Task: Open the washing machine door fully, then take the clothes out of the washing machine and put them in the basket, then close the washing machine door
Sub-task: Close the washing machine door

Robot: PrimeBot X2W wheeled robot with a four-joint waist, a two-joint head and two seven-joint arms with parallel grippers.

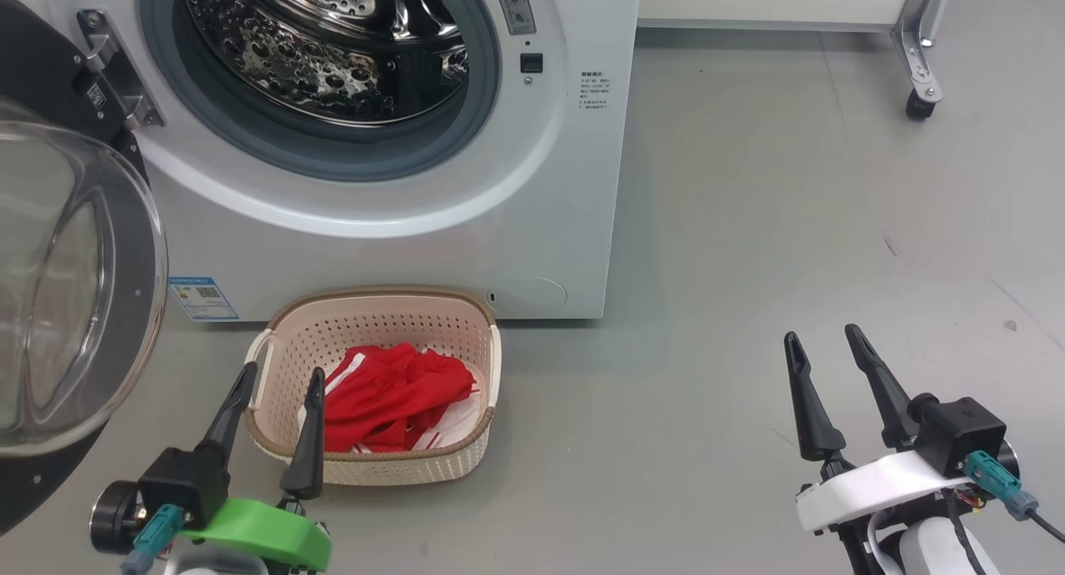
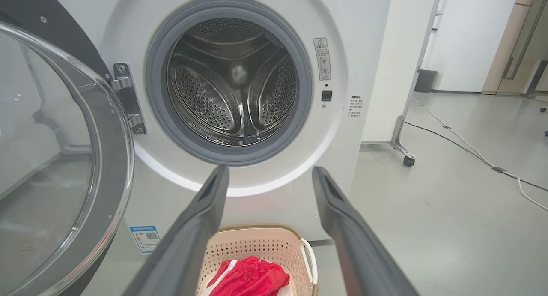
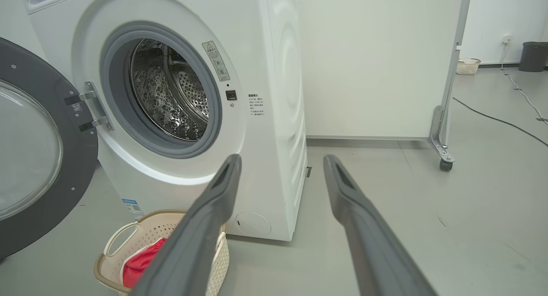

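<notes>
The white washing machine (image 1: pixel 466 225) (image 2: pixel 364 39) (image 3: pixel 274 73) stands with its door (image 1: pixel 75 309) (image 2: pixel 64 159) (image 3: pixel 38 150) swung wide open to the left, and only bare steel shows in the drum (image 2: pixel 231 86). Red clothes (image 1: pixel 391 396) (image 2: pixel 248 279) (image 3: pixel 139 264) with white trim lie in the cream basket (image 1: pixel 374 309) (image 2: pixel 257 240) (image 3: pixel 124 236) on the floor before the machine. My left gripper (image 1: pixel 281 379) (image 2: pixel 269 171) hangs open at the basket's near left rim, holding nothing. Over bare floor to the right, my right gripper (image 1: pixel 824 335) (image 3: pixel 282 161) is open and holds nothing.
A white panel on a wheeled metal leg (image 1: pixel 919 67) (image 2: pixel 404 154) (image 3: pixel 441 146) stands right of the machine. Cables (image 2: pixel 471 154) (image 3: pixel 501 120) run across the grey floor farther right. A dark bin (image 3: pixel 533 56) and a second small basket (image 3: pixel 467 66) sit by the far wall.
</notes>
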